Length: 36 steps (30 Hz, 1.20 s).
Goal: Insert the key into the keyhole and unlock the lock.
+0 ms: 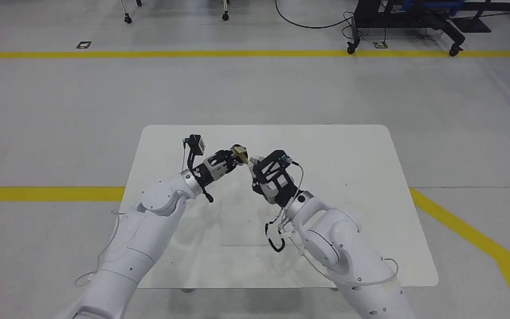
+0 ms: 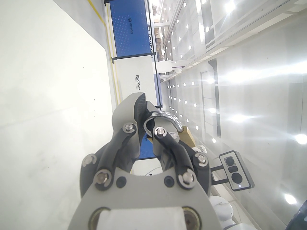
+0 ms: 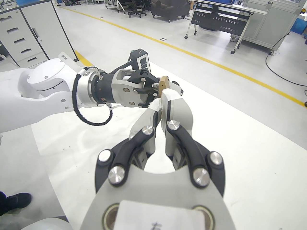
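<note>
Left gripper (image 1: 230, 157) and right gripper (image 1: 256, 166) are nose to nose, lock (image 1: 239, 151) between them, so no way through there. Room to pass lies wide of both arms, over the table (image 1: 358, 207) on its outer sides.

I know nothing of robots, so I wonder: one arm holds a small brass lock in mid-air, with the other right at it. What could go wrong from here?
The padlock hangs above the table, seemingly pinched only by the left gripper; a push from the right gripper might twist it loose and drop it. The right fingers hide the keyhole, so a crooked entry might jam unseen.
</note>
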### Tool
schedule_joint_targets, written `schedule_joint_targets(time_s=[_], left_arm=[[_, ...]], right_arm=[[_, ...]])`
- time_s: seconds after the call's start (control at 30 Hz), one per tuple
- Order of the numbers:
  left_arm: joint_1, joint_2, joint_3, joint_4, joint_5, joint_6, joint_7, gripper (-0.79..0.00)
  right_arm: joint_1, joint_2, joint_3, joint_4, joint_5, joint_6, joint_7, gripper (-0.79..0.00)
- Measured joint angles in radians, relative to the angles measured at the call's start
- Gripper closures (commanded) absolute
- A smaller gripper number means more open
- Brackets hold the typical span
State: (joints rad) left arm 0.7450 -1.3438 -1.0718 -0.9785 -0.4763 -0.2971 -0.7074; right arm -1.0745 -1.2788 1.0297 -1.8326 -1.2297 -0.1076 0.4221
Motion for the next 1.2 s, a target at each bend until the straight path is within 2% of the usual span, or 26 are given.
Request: schedule_joint_targets(time_s=[0.37,0.7,1.03,1.07,1.1,1.17,1.2], left_arm=[[-0.003,-0.004,-0.009,0.002,0.01,-0.011,0.0,0.0],[0.002,0.003,-0.015,-0.045,0.138,-0.02,0.064,0.0],[0.025,0.002,-0.032,-0.078,0.098,0.0,0.043,0.0],[0.026,0.002,-0.033,-0.078,0.095,0.002,0.04,0.0],[0.028,0.002,-0.034,-0.078,0.093,0.003,0.038,0.0],[0.031,0.002,-0.036,-0.077,0.087,0.003,0.037,0.0],[0.033,0.002,-0.039,-0.074,0.082,0.004,0.038,0.0]], right_arm=[[0.012,-0.012,-0.027,0.005,-0.072,0.047,0.031,0.0],[0.028,-0.024,-0.037,0.018,-0.077,0.055,0.044,0.0],[0.06,-0.039,-0.048,0.055,-0.069,0.069,0.051,0.0],[0.063,-0.04,-0.049,0.059,-0.069,0.071,0.051,-0.009],[0.067,-0.042,-0.051,0.063,-0.07,0.075,0.052,-0.169],[0.069,-0.045,-0.051,0.066,-0.064,0.079,0.051,-0.317],[0.069,-0.046,-0.049,0.065,-0.053,0.077,0.051,-0.317]])
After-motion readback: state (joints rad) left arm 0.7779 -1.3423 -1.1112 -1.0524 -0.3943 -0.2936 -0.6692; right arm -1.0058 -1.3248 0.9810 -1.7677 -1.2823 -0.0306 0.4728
